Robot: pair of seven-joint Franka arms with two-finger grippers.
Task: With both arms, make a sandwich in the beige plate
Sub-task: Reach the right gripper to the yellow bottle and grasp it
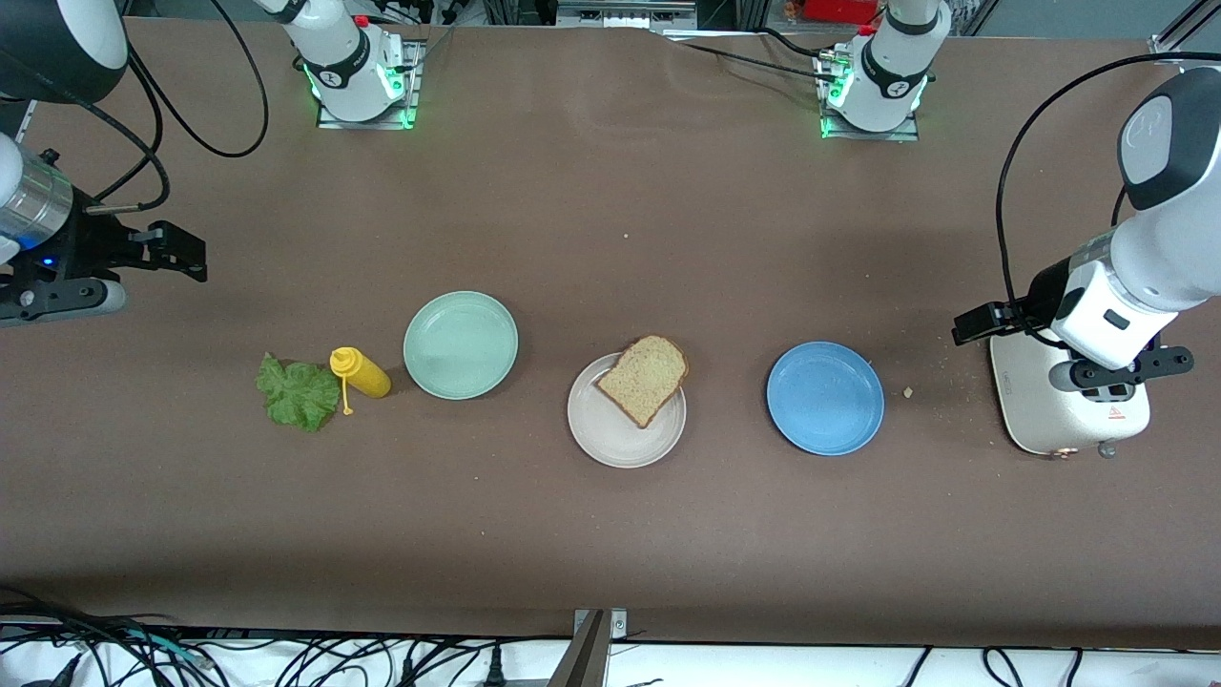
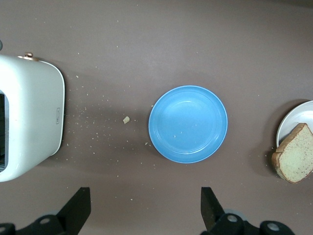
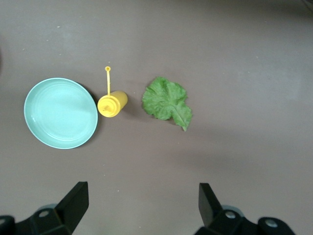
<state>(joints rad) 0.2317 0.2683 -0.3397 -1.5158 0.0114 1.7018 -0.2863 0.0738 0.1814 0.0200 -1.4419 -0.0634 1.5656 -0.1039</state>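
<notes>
a single slice of brown-crusted bread (image 1: 644, 379) is lying on the beige plate (image 1: 610, 441) at the middle of the brown surface (image 1: 610, 534), its crust corner hanging over the plate's rim at about one o'clock. no second slice is showing on the plate, and the ruffled green lettuce leaf (image 1: 297, 392) is sitting flat on the surface toward the right arm's end, well apart from the plate. a yellow squeeze bottle (image 1: 360, 372) is lying on its side just beside the leaf, between it and the mint-green plate (image 1: 461, 344), with its cap strap trailing toward six o'clock in the front view. the blue plate (image 1: 825, 398) is resting toward the left arm's end, at three o'clock of the beige plate, with a crumb (image 1: 908, 392) and finer scatter on the surface between it and a white toaster (image 1: 1049, 420).

the left hand (image 2: 143, 208) is hanging over the toaster with its fingers (image 2: 78, 205) spread wide, gripping nothing; the blue plate and the edge of the bread are showing in its wrist view. the right hand (image 3: 142, 205) is waiting in the air over bare surface at the right arm's end, at about ten o'clock of the lettuce in the front view, its fingers (image 3: 76, 200) likewise spread apart and empty, the leaf, bottle and mint-green plate showing below it.
</notes>
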